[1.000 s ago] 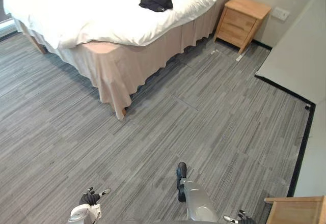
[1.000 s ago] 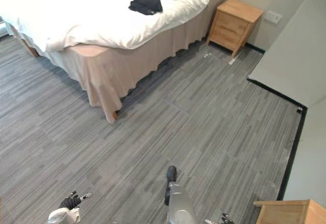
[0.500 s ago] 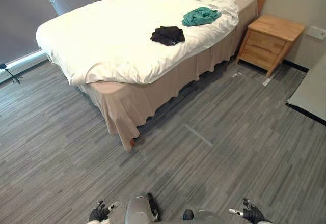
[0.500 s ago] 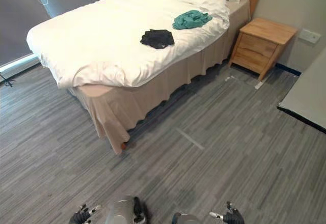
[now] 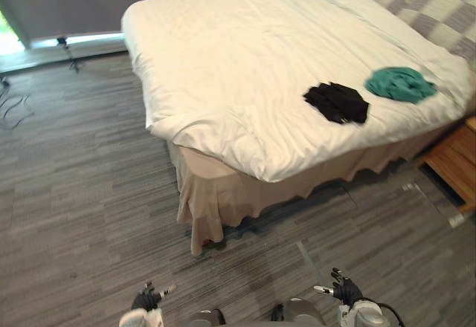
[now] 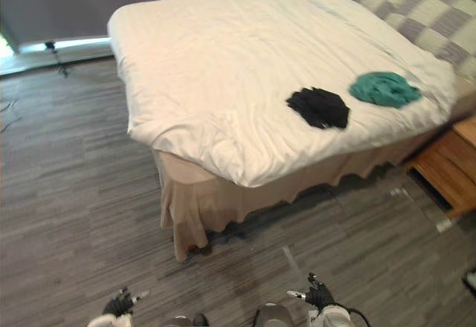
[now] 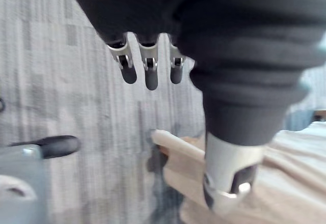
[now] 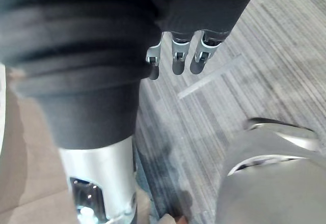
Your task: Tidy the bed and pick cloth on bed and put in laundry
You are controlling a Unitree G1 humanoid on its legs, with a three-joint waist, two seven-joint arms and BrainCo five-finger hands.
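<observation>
A bed (image 5: 223, 59) with a white duvet and a beige skirt stands ahead of me. A black cloth (image 5: 337, 102) lies crumpled on the duvet near the right side, and a teal cloth (image 5: 400, 85) lies just beyond it toward the checked pillows (image 5: 416, 0). My left hand (image 5: 147, 298) hangs low over the floor at the lower left, fingers straight and holding nothing. Low at the lower right hangs my right hand (image 5: 343, 291), likewise open and empty. Both hands are well short of the bed.
A wooden nightstand (image 5: 457, 165) stands at the right edge beside the bed. Grey striped floor (image 5: 82, 208) lies between me and the bed. A small tripod (image 5: 68, 50) stands by the curtained window wall at the far left.
The camera has swung left and closer, so the bed now fills the view and the nightstand sits at the right edge. Both hands stay low and open.
</observation>
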